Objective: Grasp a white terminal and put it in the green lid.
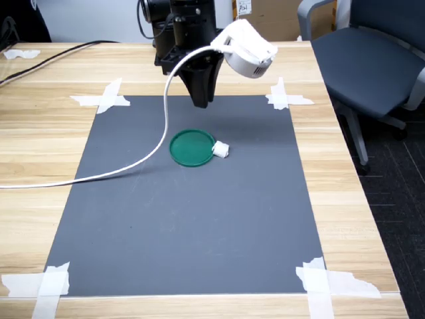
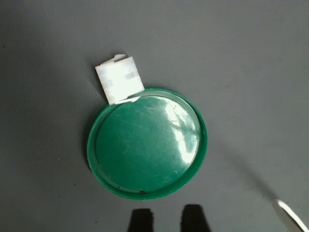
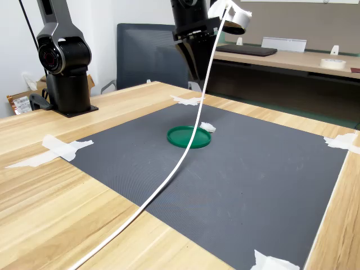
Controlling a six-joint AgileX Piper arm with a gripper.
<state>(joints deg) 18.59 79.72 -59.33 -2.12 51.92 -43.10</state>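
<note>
Below the raised gripper (image 1: 201,101), the white terminal (image 1: 220,150) touches the green lid (image 1: 192,147).

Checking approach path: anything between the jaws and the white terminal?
Nothing visible. The tiny white plastic terminal sits exposed on the mat against the flat round green lid's rim, the gripper raised above.

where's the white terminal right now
The white terminal lies on the dark mat against the green lid, at the lid's right edge in the first exterior view. The wrist view shows it overlapping the rim, not inside the lid.
</note>
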